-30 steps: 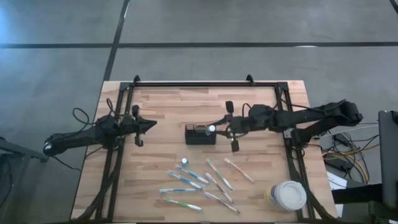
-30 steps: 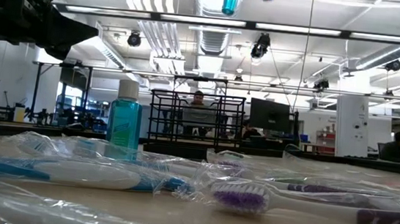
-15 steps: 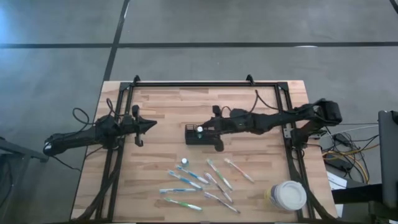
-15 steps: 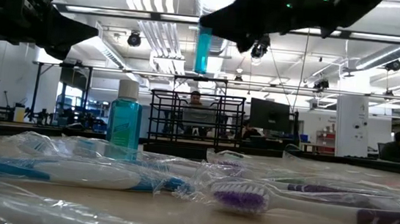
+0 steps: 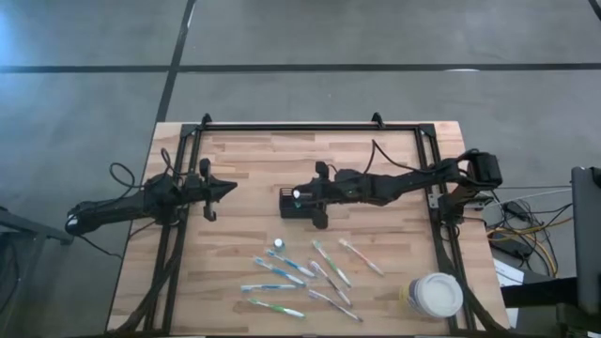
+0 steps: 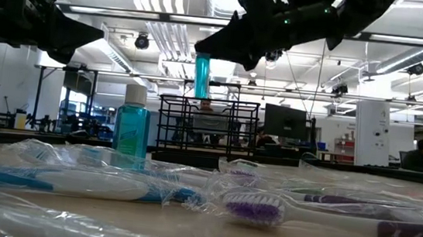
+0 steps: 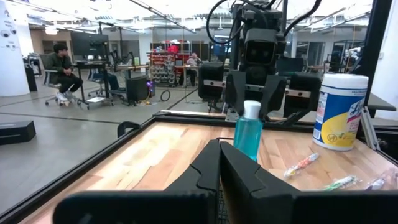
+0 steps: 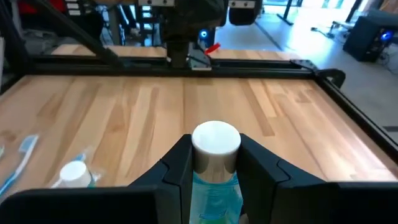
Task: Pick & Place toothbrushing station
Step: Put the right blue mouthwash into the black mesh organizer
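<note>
The right gripper (image 8: 214, 168) was clamped on a small blue tube with a white cap (image 8: 215, 144). It held the tube upright in the air, just above the black wire-mesh caddy (image 5: 300, 205) in the middle of the wooden table (image 5: 263, 160). From table height, the tube (image 6: 201, 76) hung over the top of the caddy (image 6: 208, 124). The right arm (image 5: 404, 180) reached out long and low from the right side of the table to get there.

The left gripper (image 5: 225, 188) was shut with nothing in it. It waited over the left side of the table and pointed toward the caddy.

A second small tube (image 5: 279, 243) stood on the table near the caddy, on the front side. The toothbrushes (image 5: 299, 278) lay scattered on the wood in front of it, some in clear wrappers. A big canister of wipes with a white lid (image 5: 436, 294) stood at the front right corner.

The table had a black frame around it. Beyond it was a big bright room with desks, screens and ceiling lights. A person (image 7: 62, 71) sat on a chair far off.
</note>
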Motion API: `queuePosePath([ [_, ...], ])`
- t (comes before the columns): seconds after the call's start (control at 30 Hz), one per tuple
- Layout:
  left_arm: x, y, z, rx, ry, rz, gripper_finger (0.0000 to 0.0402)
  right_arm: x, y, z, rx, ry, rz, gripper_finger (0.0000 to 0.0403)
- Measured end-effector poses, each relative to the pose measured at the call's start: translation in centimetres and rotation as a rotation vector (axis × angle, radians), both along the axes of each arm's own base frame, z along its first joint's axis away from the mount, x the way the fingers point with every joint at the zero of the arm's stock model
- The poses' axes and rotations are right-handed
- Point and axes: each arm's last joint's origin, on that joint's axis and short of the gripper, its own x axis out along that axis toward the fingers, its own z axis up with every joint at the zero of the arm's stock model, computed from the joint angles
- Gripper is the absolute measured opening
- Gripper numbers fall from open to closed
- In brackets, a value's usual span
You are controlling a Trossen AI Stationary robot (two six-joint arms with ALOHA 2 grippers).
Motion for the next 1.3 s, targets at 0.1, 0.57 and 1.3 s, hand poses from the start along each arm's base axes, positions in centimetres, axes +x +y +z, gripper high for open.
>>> queuePosePath([
  [0.1, 0.0, 0.0, 0.0, -0.001, 0.000, 0.000, 0.0012, 0.0, -0.1, 0.1, 0.011, -0.006, -0.042, 0.0086],
  [0.57, -0.1, 0.0, 0.8, -0.004, -0.047, -0.001, 0.0012, -0.1, 2.2, 0.4, -0.057, -0.033, -0.084, 0.0086],
  [1.3, -0.2, 0.0, 1.5, -0.010, -0.068, 0.001, 0.0012, -10.3, 8.1, 0.5, -0.011, -0.075, -0.078, 0.0086],
])
